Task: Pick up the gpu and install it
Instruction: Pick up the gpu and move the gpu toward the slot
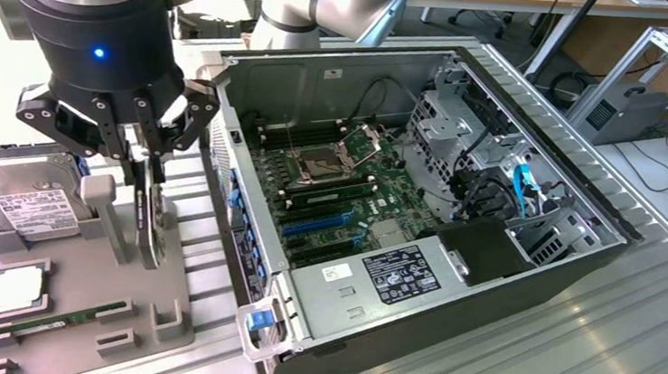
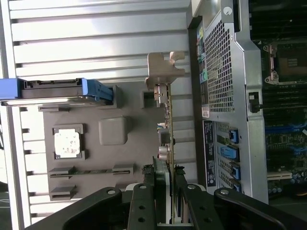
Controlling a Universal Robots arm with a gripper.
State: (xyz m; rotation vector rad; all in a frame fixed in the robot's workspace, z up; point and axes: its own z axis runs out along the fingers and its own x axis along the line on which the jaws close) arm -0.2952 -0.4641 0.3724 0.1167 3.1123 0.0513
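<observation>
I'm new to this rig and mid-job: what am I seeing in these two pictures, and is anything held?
One robot arm carries a fingered tool. The exterior view looks from off the arm; the wrist view looks along the tool. A grey holder carries a hard drive, a processor chip and a RAM stick. Beside it lies an open computer case. The tool is closed on the gpu, held on edge above the holder.

Grey parts tray (image 1: 167,304) holds a hard drive (image 1: 21,200), a processor chip (image 1: 16,289) and a RAM stick (image 1: 50,321). Just beside it the computer case (image 1: 443,333) lies open, motherboard (image 1: 346,197) showing.
</observation>
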